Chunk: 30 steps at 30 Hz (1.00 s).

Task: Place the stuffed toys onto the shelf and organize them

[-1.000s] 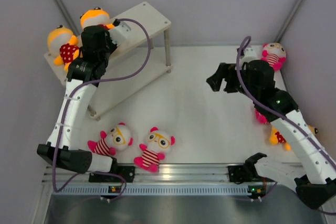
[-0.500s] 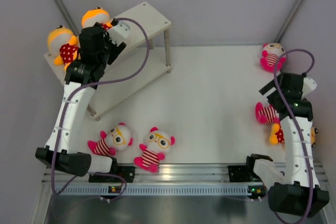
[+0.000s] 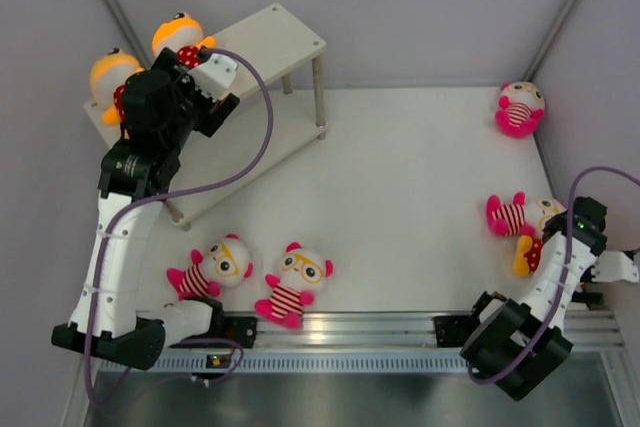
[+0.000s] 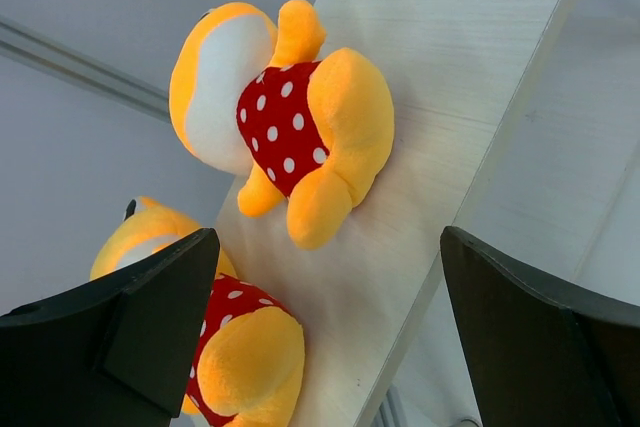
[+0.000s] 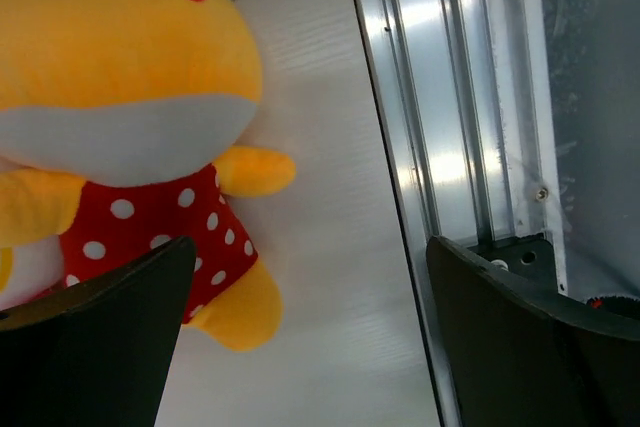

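And the left end effector (image 4: pixel 328 247) lets go! A second ago it was clamped shut. Now its jaws stand wide apart with nothing between them, drawn back a touch from the orange toy (image 4: pixel 290 117) it has just released. That toy lies belly-up on the shelf (image 3: pixel 270 42), on the cream board at the left end, just beside a second orange toy (image 4: pixel 235 357). Two shelved, then.

Over on the other side, the right end effector (image 5: pixel 310 247) is fully open too, and empty. Its arm has swung away from over the middle right and folded back to the near right edge of the table (image 3: pixel 400 177). The wrist view now looks down on the third orange toy (image 5: pixel 130 97), face up next to the rail (image 5: pixel 450 97). The toy sits off toward one finger rather than centred between the two, so this looks like the approach for the next pick, not the grab itself.

Out on the table wait four glasses toys (image 3: pixel 222 265): two near the left arm's base, one right by the third orange toy, one alone at the far right. That leaves five of seven to shelve.
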Each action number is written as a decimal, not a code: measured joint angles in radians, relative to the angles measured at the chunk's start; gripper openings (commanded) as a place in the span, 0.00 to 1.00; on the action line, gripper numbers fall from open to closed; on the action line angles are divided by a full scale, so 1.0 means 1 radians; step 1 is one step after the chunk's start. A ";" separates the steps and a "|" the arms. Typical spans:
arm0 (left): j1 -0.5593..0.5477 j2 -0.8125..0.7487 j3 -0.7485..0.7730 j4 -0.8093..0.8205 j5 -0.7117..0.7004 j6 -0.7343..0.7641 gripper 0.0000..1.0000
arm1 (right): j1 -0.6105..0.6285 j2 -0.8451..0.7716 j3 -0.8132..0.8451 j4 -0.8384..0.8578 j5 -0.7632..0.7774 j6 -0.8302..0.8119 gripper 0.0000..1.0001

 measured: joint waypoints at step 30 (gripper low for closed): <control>-0.003 -0.028 -0.023 -0.042 0.053 0.018 0.97 | -0.076 -0.189 -0.153 0.517 -0.446 -0.381 0.00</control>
